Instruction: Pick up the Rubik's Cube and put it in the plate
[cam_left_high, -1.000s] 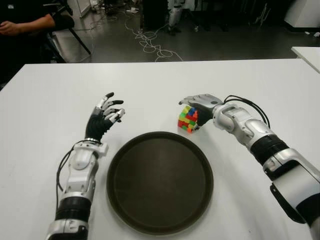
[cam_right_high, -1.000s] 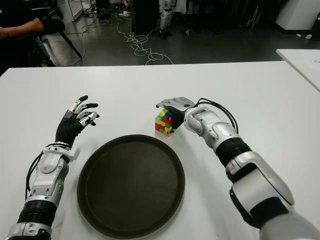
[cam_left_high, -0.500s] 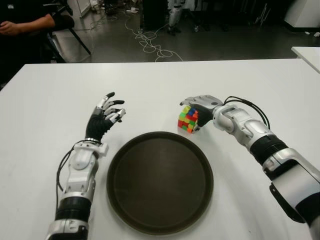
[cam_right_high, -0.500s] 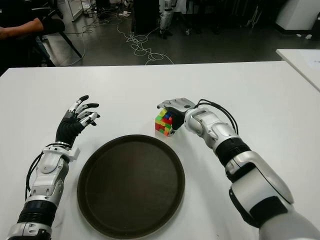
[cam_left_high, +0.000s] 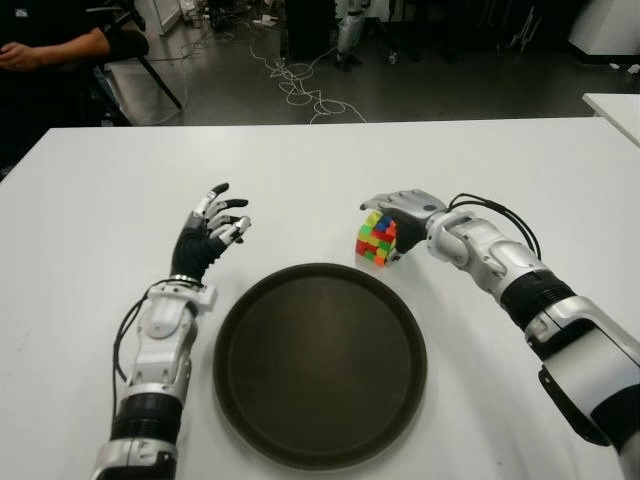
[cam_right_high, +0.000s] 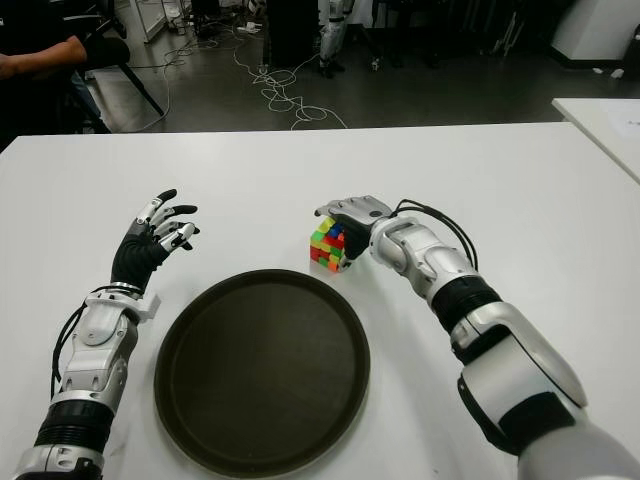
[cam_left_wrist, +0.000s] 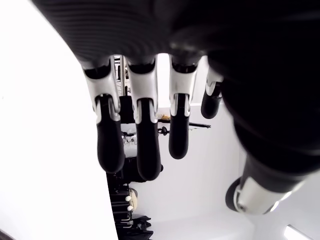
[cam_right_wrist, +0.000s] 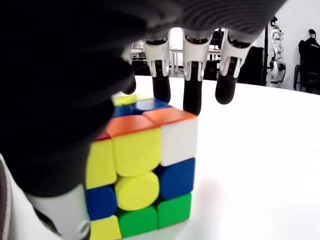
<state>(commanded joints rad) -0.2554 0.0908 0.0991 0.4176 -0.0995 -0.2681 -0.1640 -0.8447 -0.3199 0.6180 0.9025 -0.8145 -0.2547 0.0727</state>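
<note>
Rubik's Cube (cam_left_high: 376, 240) on table (cam_left_high: 90, 210) mid-area, just beyond plate (cam_left_high: 319, 364) far rim. Right hand (cam_left_high: 400, 212) draped over cube, fingers (cam_right_wrist: 192, 90) loosely extended, grip not closed. Left hand (cam_left_high: 208, 238) raised left of plate, fingers spread, empty.

We see two silver-and-white segmented arms with black bands at the joints. The left hand (cam_left_high: 210, 238) has a black palm and black fingers with white knuckle links and black tips. The right hand (cam_left_high: 400, 212) has a grey back. Thin black cables (cam_left_high: 490, 208) loop along each forearm.
</note>
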